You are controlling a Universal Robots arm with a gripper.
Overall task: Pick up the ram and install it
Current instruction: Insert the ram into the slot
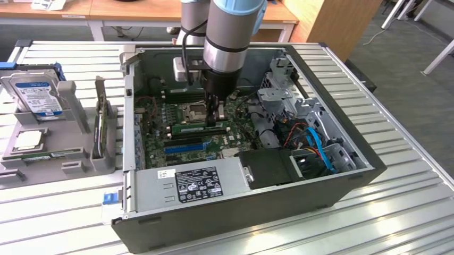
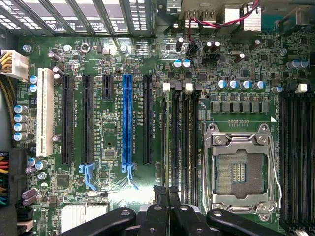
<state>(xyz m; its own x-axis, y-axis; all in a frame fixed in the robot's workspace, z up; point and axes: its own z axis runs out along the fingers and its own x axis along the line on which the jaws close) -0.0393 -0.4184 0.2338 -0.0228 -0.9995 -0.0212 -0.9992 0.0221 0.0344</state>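
The ram (image 1: 191, 129) is a thin green stick standing on edge along a memory slot of the motherboard, inside the open computer case (image 1: 354, 180). My gripper (image 1: 212, 123) reaches straight down into the case, and its black fingers are shut on the ram's top edge near one end. In the wrist view the ram (image 2: 165, 137) appears edge-on as a narrow line running away from my gripper (image 2: 165, 192). It lies in the memory slot nearest the black expansion slots, and the other memory slots beside it are empty.
The CPU socket (image 2: 238, 169) lies just past the memory slots, and a long blue slot (image 2: 127, 123) lies on the other side. A power supply (image 1: 188, 183) and drive cages with cables (image 1: 298, 122) crowd the case. A grey fixture (image 1: 71, 159) at the exterior view's left holds a hard drive (image 1: 35, 95) and other parts.
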